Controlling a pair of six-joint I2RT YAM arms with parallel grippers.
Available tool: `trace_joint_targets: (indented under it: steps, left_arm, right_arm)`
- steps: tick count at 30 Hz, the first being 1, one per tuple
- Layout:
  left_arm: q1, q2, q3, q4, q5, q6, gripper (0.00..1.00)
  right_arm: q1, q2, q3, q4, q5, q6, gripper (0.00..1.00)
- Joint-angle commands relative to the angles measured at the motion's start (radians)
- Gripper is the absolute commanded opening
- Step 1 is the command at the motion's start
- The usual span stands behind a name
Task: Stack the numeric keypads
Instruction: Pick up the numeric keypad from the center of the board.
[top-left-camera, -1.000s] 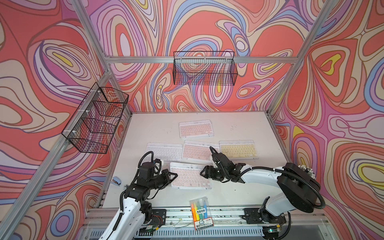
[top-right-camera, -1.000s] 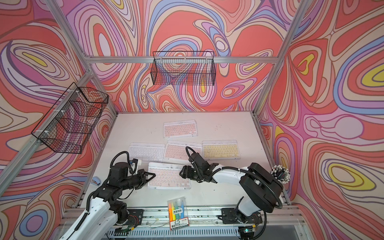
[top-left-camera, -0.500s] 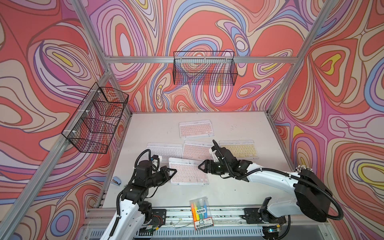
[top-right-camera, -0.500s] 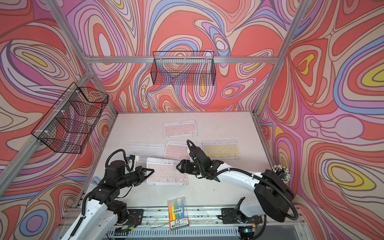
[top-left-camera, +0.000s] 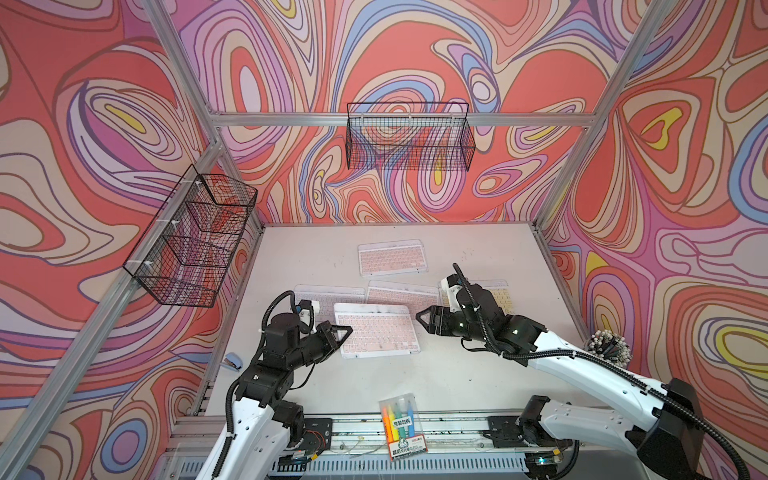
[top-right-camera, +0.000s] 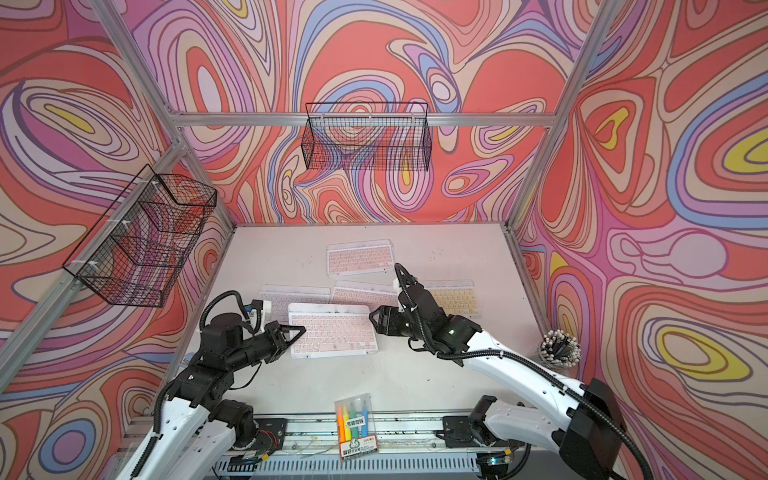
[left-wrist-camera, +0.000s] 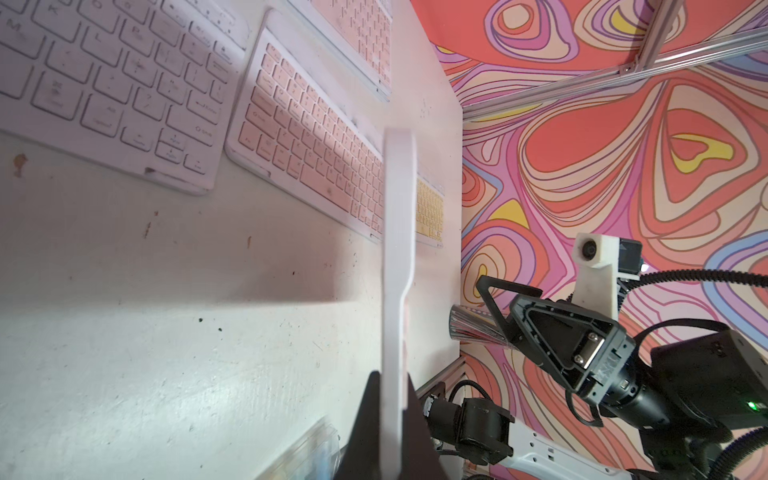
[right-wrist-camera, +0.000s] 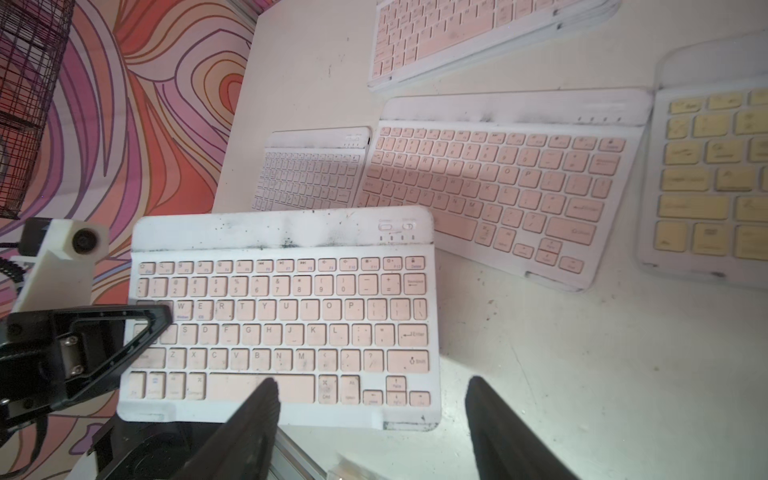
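Note:
My left gripper (top-left-camera: 345, 331) is shut on the left edge of a pink keypad (top-left-camera: 376, 330), holding it level above the table; in the left wrist view the keypad (left-wrist-camera: 397, 249) shows edge-on between the jaws. My right gripper (top-left-camera: 423, 322) is open just off its right edge, touching nothing, and in the right wrist view the gripper (right-wrist-camera: 370, 386) hangs over the near right corner of the held keypad (right-wrist-camera: 282, 316). Flat on the table lie a white keypad (top-left-camera: 318, 293), a second pink keypad (top-left-camera: 401, 297), a yellow keypad (top-left-camera: 500, 297) partly behind the right arm, and a far pink keypad (top-left-camera: 392, 257).
A clear pack of coloured markers (top-left-camera: 401, 424) lies at the table's front edge. Wire baskets hang on the left wall (top-left-camera: 191, 237) and the back wall (top-left-camera: 409, 137). A cup of pens (top-left-camera: 606, 347) stands at the right edge, and a small blue object (top-left-camera: 232, 362) lies at the left.
The left gripper has lifted the pink keypad higher above the table. The right gripper has drawn back slightly from its right edge, still open.

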Motion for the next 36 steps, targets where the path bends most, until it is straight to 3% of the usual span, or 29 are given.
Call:
trace_joint_targets:
  steps: [1, 8, 17, 28, 36]
  left_arm:
    - [-0.002, 0.070, 0.078, 0.144, 0.057, -0.021, 0.00]
    - [-0.002, 0.304, 0.151, 0.359, 0.170, -0.075, 0.00]
    - [-0.002, 0.452, 0.210, 0.463, 0.227, -0.110, 0.00]
    - [0.037, 0.524, 0.214, 0.599, 0.276, -0.161, 0.00]
    - [0.059, 0.580, 0.166, 0.813, 0.310, -0.278, 0.00]
  right_arm:
    - [-0.049, -0.005, 0.098, -0.095, 0.012, -0.091, 0.74]
    - [-0.273, 0.080, 0.190, -0.101, -0.248, -0.126, 0.65]
    - [-0.461, 0.215, 0.179, 0.086, -0.584, -0.126, 0.56]
    - [-0.549, 0.363, 0.167, 0.256, -0.781, -0.071, 0.56]
    - [-0.553, 0.388, 0.168, 0.267, -0.793, -0.062, 0.56]
